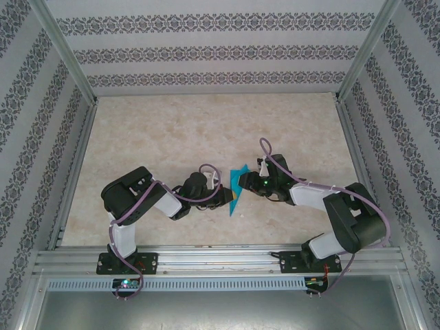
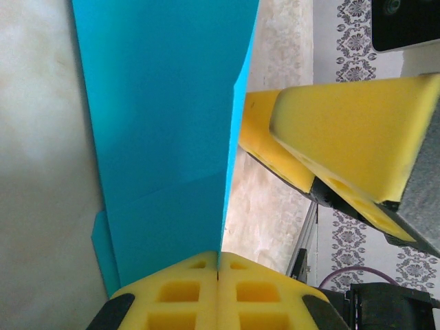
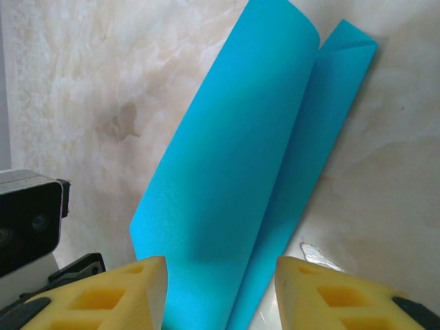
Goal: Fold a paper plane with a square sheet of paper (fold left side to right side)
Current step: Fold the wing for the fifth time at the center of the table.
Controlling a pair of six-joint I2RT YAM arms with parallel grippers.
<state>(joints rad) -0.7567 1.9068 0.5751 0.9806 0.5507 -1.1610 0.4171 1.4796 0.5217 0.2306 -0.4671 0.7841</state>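
Mid-fold here: the sheet of paper [image 1: 236,190] sits mid-table between the two arms, creased narrow, with one flap curling up off the surface. My left gripper [image 2: 218,265] is pinched together on one edge of it. The right gripper [image 3: 220,275] has its pads [image 3: 103,295] apart on either side of the sheet's end, not gripping anything as far as I can see.

My worry: if the right one catches just the loose curled layer, the crease lands crooked, and any tug against the left clamp could rip paper this thin. It might also skate around, since the table [image 1: 158,130] looks like smooth, pale marbled stuff.

The room's basically a box: aluminium frame [image 1: 220,258], striped patterned wallpaper [image 1: 206,55] on three sides.
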